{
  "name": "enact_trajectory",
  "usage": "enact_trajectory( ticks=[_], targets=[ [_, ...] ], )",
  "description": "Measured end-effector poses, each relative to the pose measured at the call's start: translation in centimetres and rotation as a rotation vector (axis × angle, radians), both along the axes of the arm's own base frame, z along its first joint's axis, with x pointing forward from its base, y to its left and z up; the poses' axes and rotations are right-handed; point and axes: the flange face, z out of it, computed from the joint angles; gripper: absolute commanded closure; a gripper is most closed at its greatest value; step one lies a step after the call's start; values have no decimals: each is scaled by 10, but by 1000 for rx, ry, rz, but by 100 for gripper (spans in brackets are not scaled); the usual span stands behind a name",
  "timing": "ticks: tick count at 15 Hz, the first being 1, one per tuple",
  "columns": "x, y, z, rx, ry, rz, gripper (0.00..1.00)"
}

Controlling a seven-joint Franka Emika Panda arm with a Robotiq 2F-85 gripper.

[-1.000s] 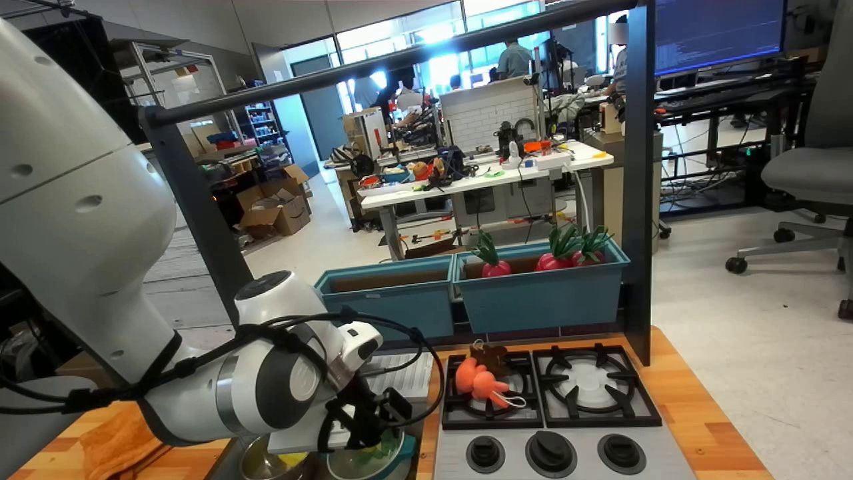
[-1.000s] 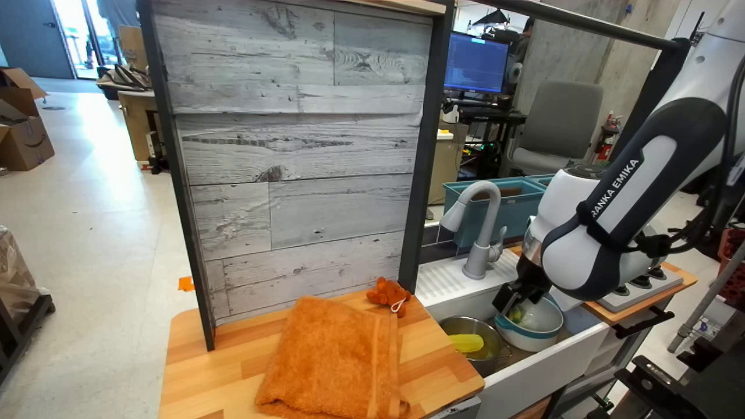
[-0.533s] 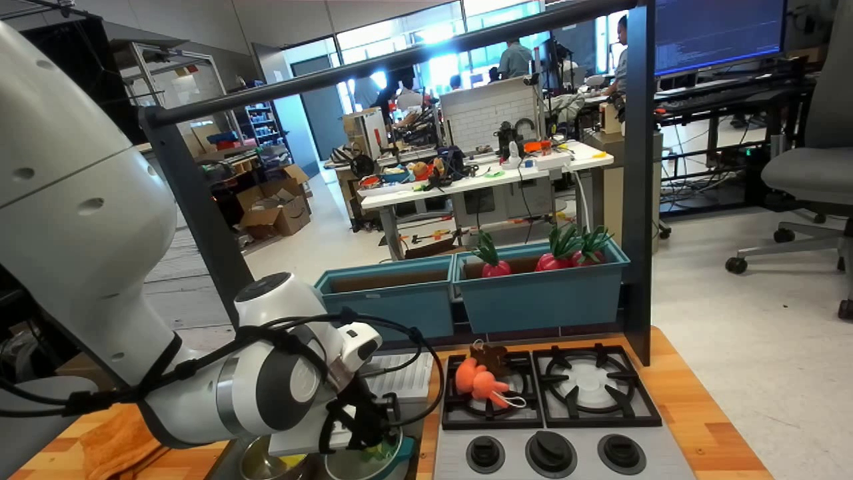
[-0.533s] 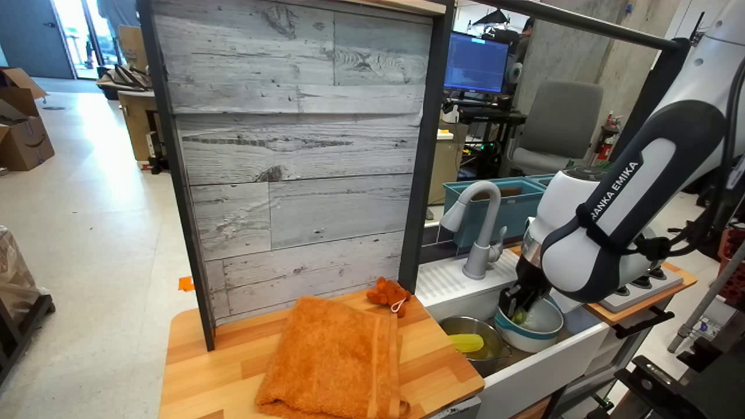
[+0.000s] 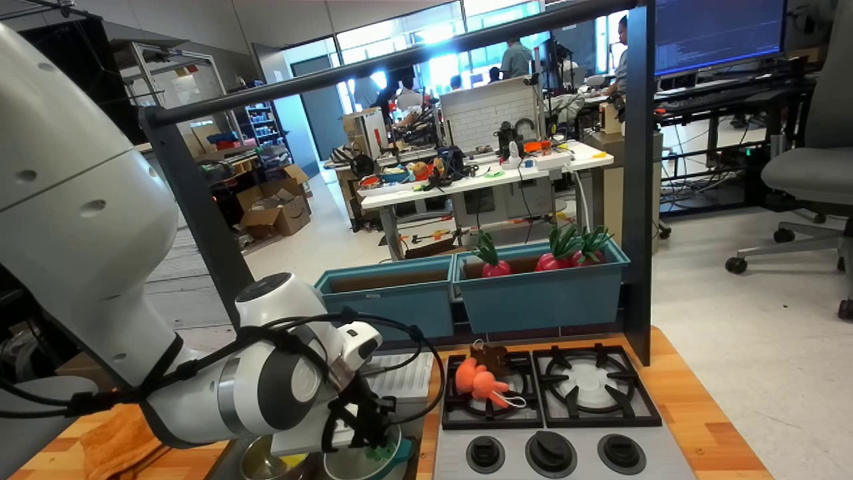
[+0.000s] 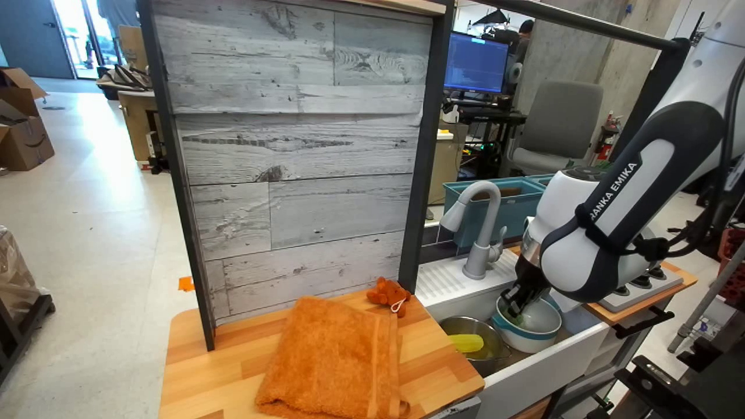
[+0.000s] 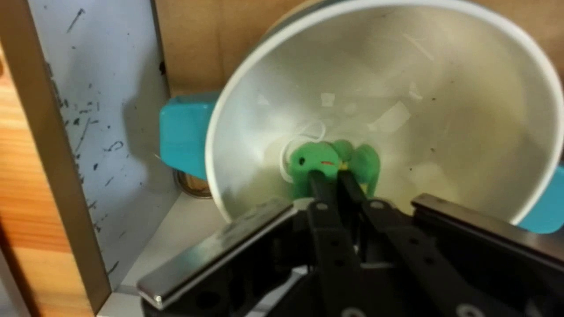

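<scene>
The gripper (image 7: pixel 331 175), its fingers (image 7: pixel 321 200) nearly together, is pinching a green plush toy (image 7: pixel 313 157) inside a white pot (image 7: pixel 445 66) with teal handles (image 7: pixel 184 134). From where I stand, a steel pot (image 6: pixel 488 365) holding a yellow object (image 6: pixel 467 343) sits just beside that pot in the sink (image 6: pixel 544 370).

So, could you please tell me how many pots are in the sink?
2: the teal-handled white pot, where the jaws appear closed on the green toy, and the steel pot beside it, holding something yellow. The arm could hide others.
</scene>
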Motion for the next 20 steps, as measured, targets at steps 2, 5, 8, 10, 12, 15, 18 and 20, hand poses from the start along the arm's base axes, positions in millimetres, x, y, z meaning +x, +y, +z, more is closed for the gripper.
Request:
enact_trajectory(
  ticks=[2,5,8,10,12,15,18,20],
  targets=[
    [-1,1,2,2,2,2,99],
    [-5,7,11,14,39,-5,99],
    [-12,14,47,35,84,-27,99],
    [-13,12,84,53,79,-54,99],
    [-10,0,127,84,29,-127,99],
    [-4,-45,185,118,-57,-264,99],
    [-9,-123,214,134,-125,-430,99],
    [-21,-178,219,146,-154,-550,99]
  ],
)
